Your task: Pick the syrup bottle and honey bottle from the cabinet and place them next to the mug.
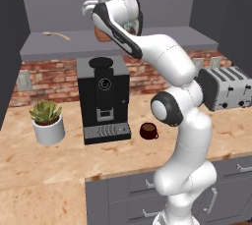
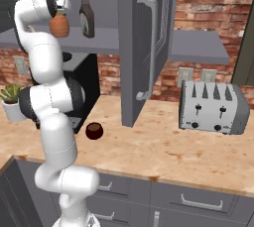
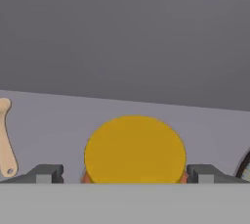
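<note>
The honey bottle (image 2: pixel 59 26) stands on the cabinet shelf (image 2: pixel 106 40), with the taller dark syrup bottle (image 2: pixel 87 15) just to its right. My gripper (image 2: pixel 61 10) is right above the honey bottle. In the hand view its yellow lid (image 3: pixel 135 148) sits between the fingertips (image 3: pixel 47 173) of the gripper (image 3: pixel 126 175), which is open with a gap on both sides. A dark edge of the syrup bottle (image 3: pixel 245 168) shows at the right. From the left, the arm hides most of the honey bottle (image 1: pixel 101 34). The mug (image 1: pixel 148 130) stands on the counter beside the coffee machine (image 1: pixel 103 96).
A wooden spoon (image 1: pixel 56 35) lies on the shelf's left part. The cabinet door (image 2: pixel 146 47) hangs open to the right of the bottles. A potted plant (image 1: pixel 47 121) and a toaster (image 1: pixel 229 87) stand on the counter. Drawer fronts (image 2: pixel 193 198) run below its edge.
</note>
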Tool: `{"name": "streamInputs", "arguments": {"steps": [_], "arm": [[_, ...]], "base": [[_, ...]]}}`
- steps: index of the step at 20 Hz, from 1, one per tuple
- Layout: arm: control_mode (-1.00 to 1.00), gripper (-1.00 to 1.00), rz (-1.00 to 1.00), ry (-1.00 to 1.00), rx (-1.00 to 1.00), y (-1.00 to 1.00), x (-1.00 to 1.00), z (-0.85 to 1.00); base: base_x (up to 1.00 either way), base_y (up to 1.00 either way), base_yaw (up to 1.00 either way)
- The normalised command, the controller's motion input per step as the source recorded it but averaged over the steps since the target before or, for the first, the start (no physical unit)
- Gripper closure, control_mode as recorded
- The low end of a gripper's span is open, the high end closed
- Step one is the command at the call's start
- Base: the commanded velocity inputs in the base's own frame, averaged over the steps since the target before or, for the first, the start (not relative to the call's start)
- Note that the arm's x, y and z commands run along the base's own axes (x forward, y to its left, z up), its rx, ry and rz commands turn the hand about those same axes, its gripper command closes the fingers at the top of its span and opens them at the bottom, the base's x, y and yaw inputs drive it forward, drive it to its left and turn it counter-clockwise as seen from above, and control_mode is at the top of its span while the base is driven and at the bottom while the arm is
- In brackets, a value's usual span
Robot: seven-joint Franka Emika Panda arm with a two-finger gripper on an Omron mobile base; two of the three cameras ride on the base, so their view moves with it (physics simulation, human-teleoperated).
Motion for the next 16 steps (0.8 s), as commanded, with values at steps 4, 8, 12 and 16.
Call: {"name": "streamInputs", "arguments": {"steps": [4, 8, 12, 16], "arm": [[-1.00, -1.00, -0.01, 0.00, 0.00, 0.00, 0.00, 0.00], [-1.00, -1.00, 0.00, -0.01, 0.00, 0.00, -0.01, -0.09], [-1.00, -1.00, 0.00, -0.02, 0.00, 0.00, -0.05, -0.22], [-1.00, -1.00, 0.00, 0.00, 0.00, 0.00, 0.00, -0.04]], "base": [[0.00, 0.00, 0.00], [0.00, 0.00, 0.00], [0.00, 0.00, 0.00], [0.00, 0.00, 0.00]]}}
